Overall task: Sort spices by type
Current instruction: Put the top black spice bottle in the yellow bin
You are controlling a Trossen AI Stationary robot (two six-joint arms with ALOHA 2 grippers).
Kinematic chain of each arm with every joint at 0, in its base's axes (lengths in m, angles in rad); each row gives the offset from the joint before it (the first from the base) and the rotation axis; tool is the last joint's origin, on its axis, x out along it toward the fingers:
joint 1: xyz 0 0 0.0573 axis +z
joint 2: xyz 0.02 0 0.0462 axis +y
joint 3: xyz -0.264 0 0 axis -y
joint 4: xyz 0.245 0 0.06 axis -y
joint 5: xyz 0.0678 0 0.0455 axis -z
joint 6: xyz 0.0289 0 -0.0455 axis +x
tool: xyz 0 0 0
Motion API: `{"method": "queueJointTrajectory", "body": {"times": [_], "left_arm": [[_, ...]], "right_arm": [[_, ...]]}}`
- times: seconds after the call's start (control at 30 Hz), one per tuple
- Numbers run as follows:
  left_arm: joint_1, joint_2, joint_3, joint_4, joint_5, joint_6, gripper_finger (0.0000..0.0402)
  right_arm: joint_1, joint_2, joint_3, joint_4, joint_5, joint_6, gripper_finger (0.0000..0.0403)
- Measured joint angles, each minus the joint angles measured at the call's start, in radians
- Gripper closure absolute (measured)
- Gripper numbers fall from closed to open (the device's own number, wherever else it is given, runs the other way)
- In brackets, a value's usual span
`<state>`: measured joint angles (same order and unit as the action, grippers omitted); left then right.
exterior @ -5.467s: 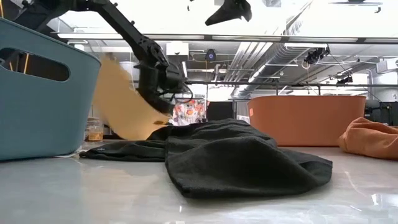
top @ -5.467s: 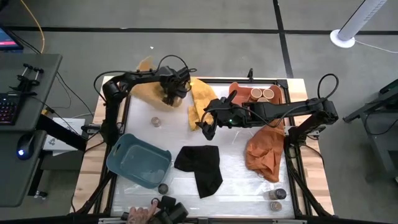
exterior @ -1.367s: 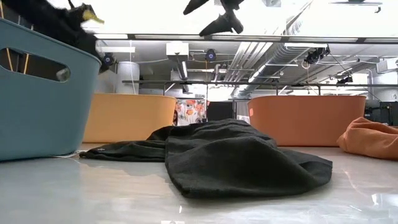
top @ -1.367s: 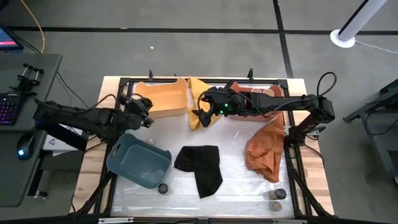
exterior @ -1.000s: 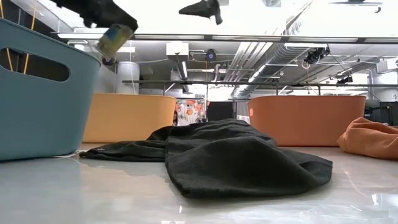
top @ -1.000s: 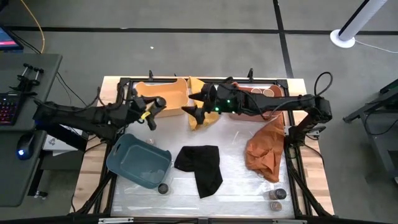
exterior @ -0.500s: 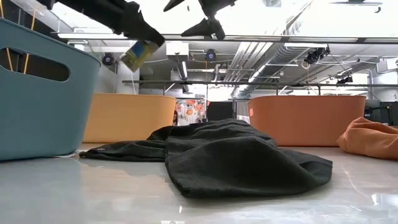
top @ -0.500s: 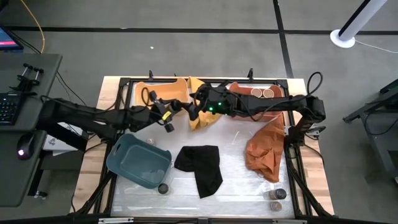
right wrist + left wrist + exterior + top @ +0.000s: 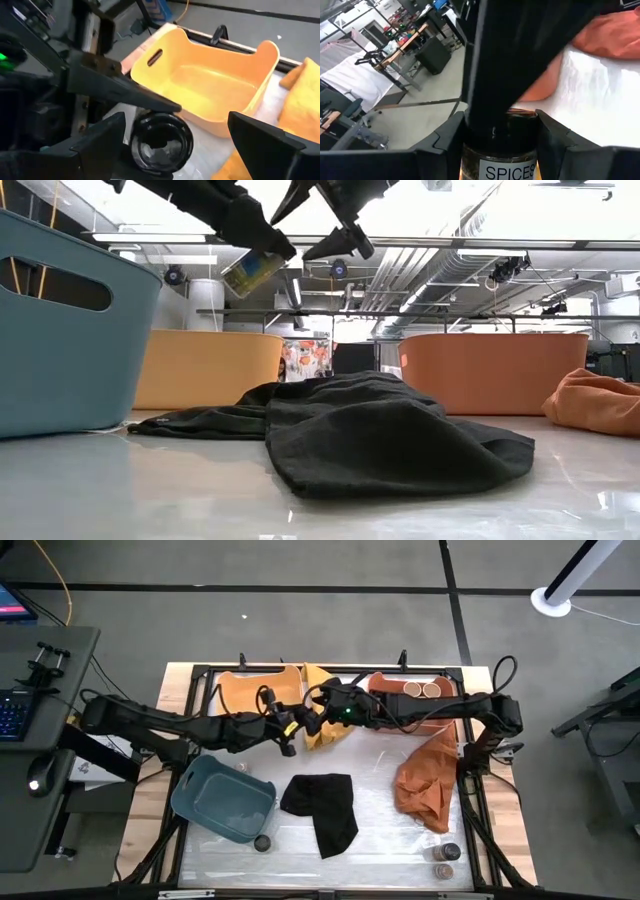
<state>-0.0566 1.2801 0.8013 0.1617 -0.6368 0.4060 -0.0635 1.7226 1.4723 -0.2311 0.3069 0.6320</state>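
My left gripper (image 9: pixel 286 731) is shut on a small spice jar (image 9: pixel 252 272) with a dark lid (image 9: pixel 160 142) and a "SPICES" label (image 9: pixel 510 172), high above the table's middle. My right gripper (image 9: pixel 310 723) is open, right at the jar's lid end. Its fingers (image 9: pixel 100 140) stand on either side of the lid; I cannot tell if they touch it. Two tan-lidded jars (image 9: pixel 421 690) stand in the coral tray (image 9: pixel 385 683). The yellow tray (image 9: pixel 255 693) is at the far edge. My left gripper pinches the jar's lid end between its two fingers (image 9: pixel 445 145). The fingers come about level from the table's left. The jar is lifted clear of the table and tilted, its lid end pointing toward my right gripper.
A blue tray (image 9: pixel 222 798) stands at the near left with a dark-lidded jar (image 9: pixel 262 842) beside it. Two more jars (image 9: pixel 445 861) stand at the near right. A yellow cloth (image 9: pixel 325 712), a black cloth (image 9: pixel 322 805) and a rust-orange cloth (image 9: pixel 425 780) lie on the table.
My left gripper has carried the jar through the air toward the table's right, up to my right gripper. My right gripper has stayed open and come down a little toward the jar.
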Motion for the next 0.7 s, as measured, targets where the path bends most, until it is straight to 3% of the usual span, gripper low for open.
{"method": "queueJointTrajectory", "body": {"times": [0.57, 0.7], "left_arm": [[0.004, 0.047, 0.026, 0.056, 0.052, 0.017, 0.0249], [0.004, 0.058, 0.025, 0.065, 0.052, 0.019, 0.0249]], "right_arm": [[0.001, 0.016, 0.000, -0.036, -0.067, 0.069, 0.0055], [0.001, 0.044, 0.000, -0.029, -0.084, 0.105, 0.0070]]}}
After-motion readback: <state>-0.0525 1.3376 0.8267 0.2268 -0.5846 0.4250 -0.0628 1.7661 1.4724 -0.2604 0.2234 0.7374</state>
